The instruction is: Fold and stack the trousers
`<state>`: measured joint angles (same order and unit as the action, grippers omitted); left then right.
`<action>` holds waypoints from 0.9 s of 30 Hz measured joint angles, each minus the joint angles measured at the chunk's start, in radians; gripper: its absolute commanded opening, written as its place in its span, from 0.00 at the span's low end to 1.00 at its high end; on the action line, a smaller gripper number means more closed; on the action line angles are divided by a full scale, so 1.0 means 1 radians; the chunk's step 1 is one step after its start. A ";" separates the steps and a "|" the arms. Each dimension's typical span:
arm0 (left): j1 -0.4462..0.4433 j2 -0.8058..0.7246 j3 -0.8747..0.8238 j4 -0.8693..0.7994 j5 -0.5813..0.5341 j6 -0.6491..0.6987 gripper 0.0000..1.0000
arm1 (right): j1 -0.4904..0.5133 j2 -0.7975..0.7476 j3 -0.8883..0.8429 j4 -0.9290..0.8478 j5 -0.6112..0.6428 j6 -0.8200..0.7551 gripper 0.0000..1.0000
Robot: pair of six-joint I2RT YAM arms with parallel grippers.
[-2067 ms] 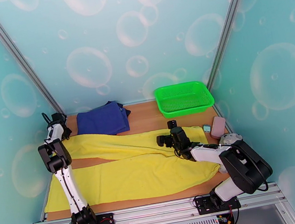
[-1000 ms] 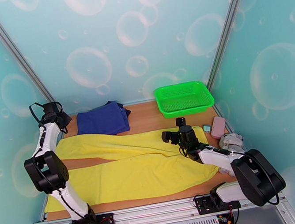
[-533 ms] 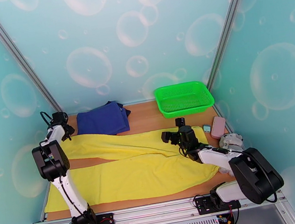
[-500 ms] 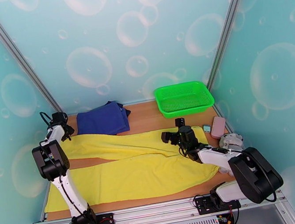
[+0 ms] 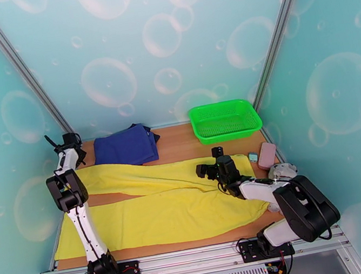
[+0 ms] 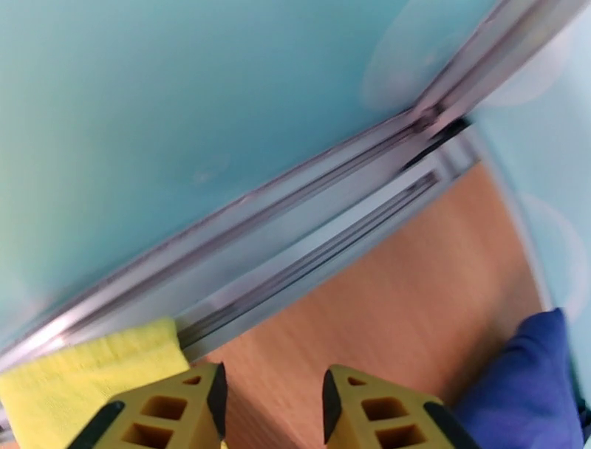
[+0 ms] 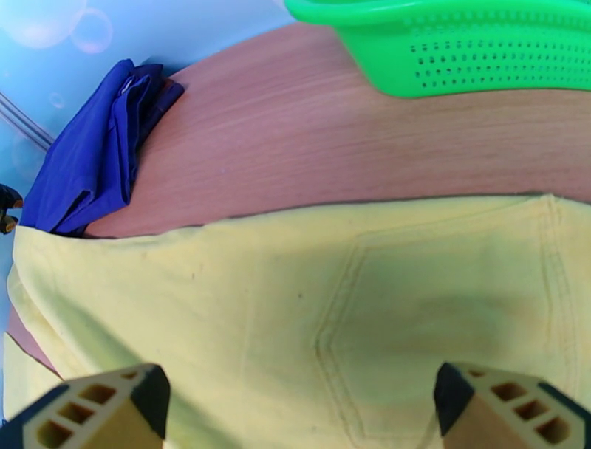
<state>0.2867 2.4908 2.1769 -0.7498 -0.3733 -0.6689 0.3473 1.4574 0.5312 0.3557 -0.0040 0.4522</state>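
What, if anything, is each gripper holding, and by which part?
Nothing is held. The left gripper stands open over bare table beside a cuff of the trousers; the right gripper hangs wide open above their seat.

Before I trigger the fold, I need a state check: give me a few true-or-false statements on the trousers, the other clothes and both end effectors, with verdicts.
1. The trousers lie unfolded on the table, legs spread apart. True.
2. The right end effector is shut on the waistband. False: it is open over the back pocket, holding nothing.
3. The navy clothes are in the basket. False: they lie on the table, well left of the basket.
4. The left end effector holds nothing. True: its fingers are apart with bare table between them.
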 measured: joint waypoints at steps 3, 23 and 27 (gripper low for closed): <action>-0.006 0.010 0.000 -0.035 -0.043 -0.037 0.48 | 0.000 0.000 0.000 0.000 0.000 0.000 0.99; -0.017 0.021 0.013 -0.110 -0.138 -0.062 0.60 | 0.001 0.006 0.006 0.000 -0.003 0.000 0.99; -0.034 0.021 0.013 -0.129 -0.182 -0.066 0.58 | 0.001 0.006 0.006 0.000 -0.003 0.000 0.99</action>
<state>0.2531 2.5114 2.1899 -0.8783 -0.5549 -0.7353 0.3481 1.4631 0.5369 0.3553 -0.0071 0.4519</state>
